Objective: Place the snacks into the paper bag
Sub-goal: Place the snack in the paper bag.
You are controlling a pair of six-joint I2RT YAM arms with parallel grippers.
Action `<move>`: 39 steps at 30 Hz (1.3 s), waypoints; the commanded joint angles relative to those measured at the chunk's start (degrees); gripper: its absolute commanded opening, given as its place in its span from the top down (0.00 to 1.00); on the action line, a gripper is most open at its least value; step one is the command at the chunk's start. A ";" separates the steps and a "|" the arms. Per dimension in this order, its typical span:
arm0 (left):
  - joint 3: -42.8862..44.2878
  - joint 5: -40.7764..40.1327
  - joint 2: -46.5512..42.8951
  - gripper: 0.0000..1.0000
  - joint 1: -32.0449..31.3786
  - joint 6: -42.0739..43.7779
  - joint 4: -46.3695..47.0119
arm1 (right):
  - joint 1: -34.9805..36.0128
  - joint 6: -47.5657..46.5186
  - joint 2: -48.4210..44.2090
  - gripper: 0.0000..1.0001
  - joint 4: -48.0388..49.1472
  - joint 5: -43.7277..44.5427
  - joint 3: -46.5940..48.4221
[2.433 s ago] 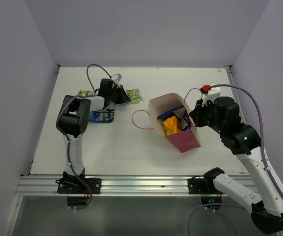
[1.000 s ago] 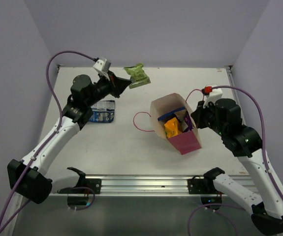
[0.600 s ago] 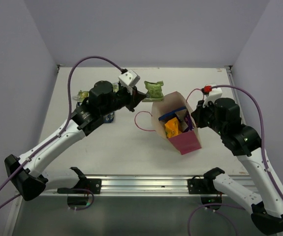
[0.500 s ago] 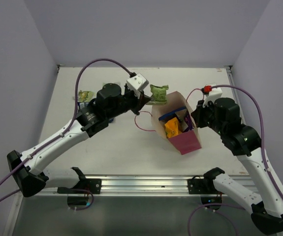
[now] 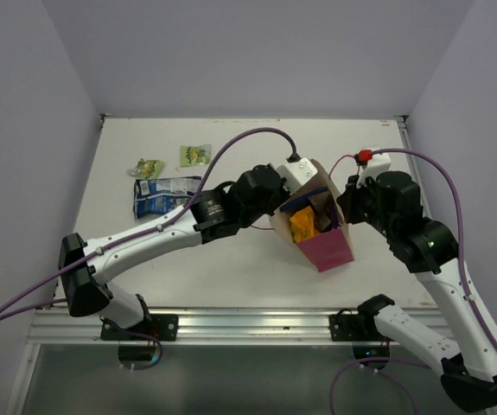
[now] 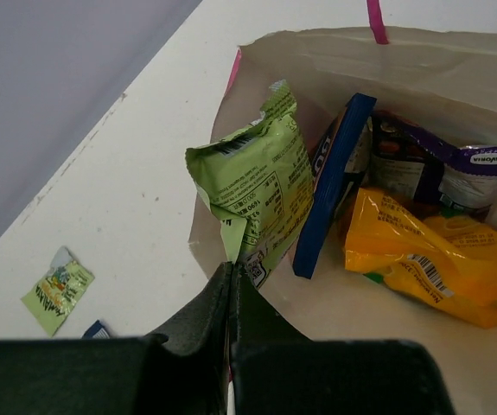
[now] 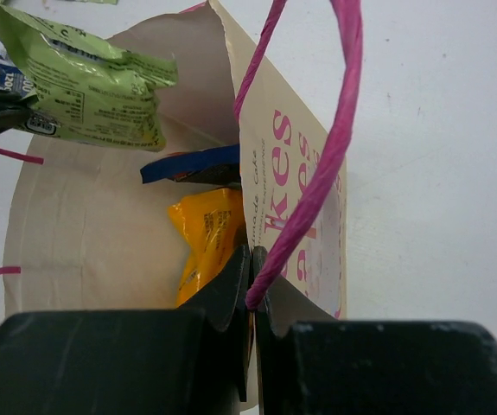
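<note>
Left arm [image 5: 136, 238] and right arm [image 5: 460, 303]: white tubular links joined by black cylindrical joint housings [image 5: 257, 188], each trailing a purple cable [image 5: 252, 136]. The right wrist carries a white camera block [image 5: 378, 162] with a red tab [image 5: 362, 156] (a small green light [image 5: 430, 243] shows near the elbow). Fingers [image 6: 192, 333] are matte black.

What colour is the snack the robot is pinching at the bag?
Light green packet with dark print, clearest in the left wrist view.
</note>
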 commanded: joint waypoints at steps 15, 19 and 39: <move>9.83 -16.27 14.35 1.00 -4.42 12.41 2.93 | 0.04 -0.22 -1.98 0.97 2.43 0.79 -0.01; 10.80 -16.10 16.81 1.00 -4.42 12.77 3.28 | 0.13 -0.13 -2.24 0.97 2.43 0.97 -0.45; 4.82 -2.33 20.94 0.93 0.15 6.79 10.31 | 0.13 -0.22 -2.68 0.97 3.22 1.23 -1.77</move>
